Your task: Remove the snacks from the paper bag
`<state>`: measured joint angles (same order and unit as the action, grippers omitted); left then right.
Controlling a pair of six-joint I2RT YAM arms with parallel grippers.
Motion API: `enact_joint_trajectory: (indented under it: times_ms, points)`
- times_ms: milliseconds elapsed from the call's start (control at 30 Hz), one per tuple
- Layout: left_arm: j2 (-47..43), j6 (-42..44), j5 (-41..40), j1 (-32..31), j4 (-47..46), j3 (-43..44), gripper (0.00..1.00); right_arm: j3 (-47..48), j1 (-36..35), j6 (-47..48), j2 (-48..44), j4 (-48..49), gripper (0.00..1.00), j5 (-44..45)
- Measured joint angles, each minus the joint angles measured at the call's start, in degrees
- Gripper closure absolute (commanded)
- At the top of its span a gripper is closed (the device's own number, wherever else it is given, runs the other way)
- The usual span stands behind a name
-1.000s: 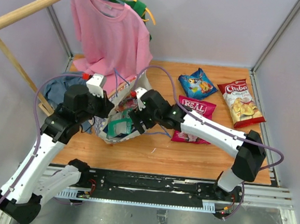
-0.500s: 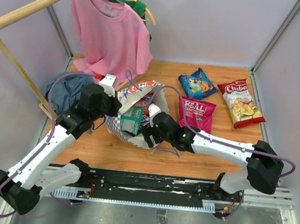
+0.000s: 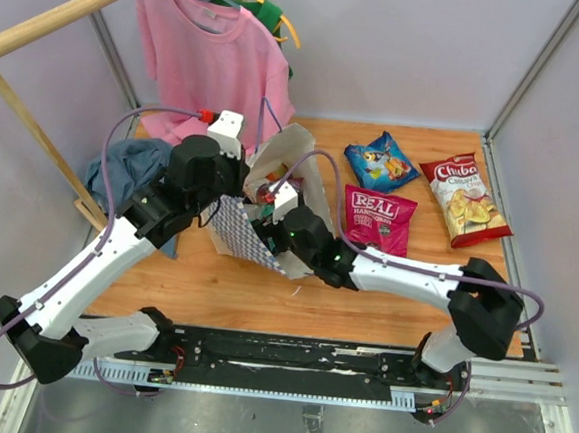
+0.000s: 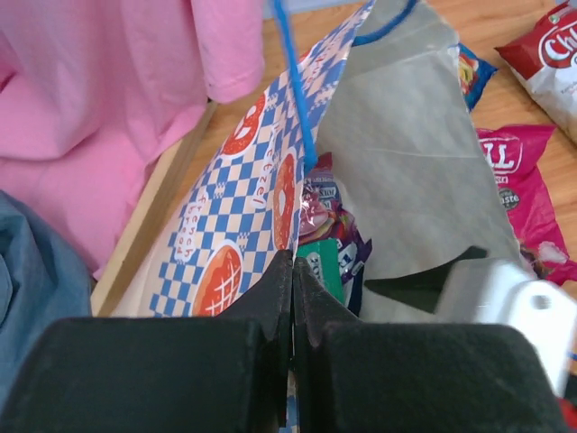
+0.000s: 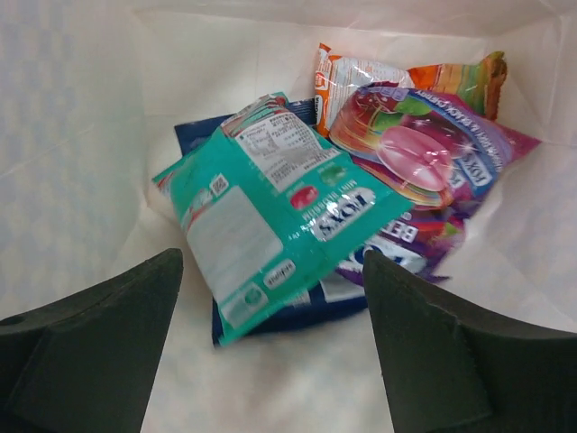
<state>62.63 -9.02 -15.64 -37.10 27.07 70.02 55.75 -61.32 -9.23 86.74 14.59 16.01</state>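
Observation:
The paper bag (image 3: 236, 230) stands tipped on the table, its blue-checkered wall (image 4: 225, 225) facing left and its white inside (image 5: 90, 135) showing. My left gripper (image 4: 293, 263) is shut on the bag's near rim and holds it up (image 3: 244, 185). My right gripper (image 5: 270, 262) is open inside the bag mouth (image 3: 273, 213). Just ahead of its fingers, untouched, a teal packet (image 5: 270, 207) lies on a blue one (image 5: 297, 302). Purple (image 5: 424, 149) and orange-white (image 5: 361, 72) packets lie behind. On the table lie a blue bag (image 3: 381, 161), the REAL bag (image 3: 380, 219) and the Chiba chips (image 3: 464, 198).
A pink T-shirt (image 3: 216, 60) hangs from a wooden rail (image 3: 65, 13) at the back left, close behind the bag. A blue-grey cloth (image 3: 123, 168) lies left of the bag. Metal frame posts and grey walls close in the table's sides.
The left gripper has pulled the bag's rim up and back, and the bag now stands more upright. The right gripper has moved into the bag's mouth and opened a little wider.

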Motion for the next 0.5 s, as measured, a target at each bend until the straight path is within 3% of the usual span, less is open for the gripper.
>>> enact_joint_trajectory:
  times_ms: [167, 500]
  points:
    - [0.1, -0.2, -0.7, -0.4, 1.4, 1.3, 0.99, 0.3, -0.2, -2.0, 7.5, 3.8, 0.21, 1.7]
    - [0.0, -0.4, -4.6, -6.0, 2.6, 0.3, 1.0, 7.9, -0.6, -16.7, 14.0, -1.4, 0.1, 14.3]
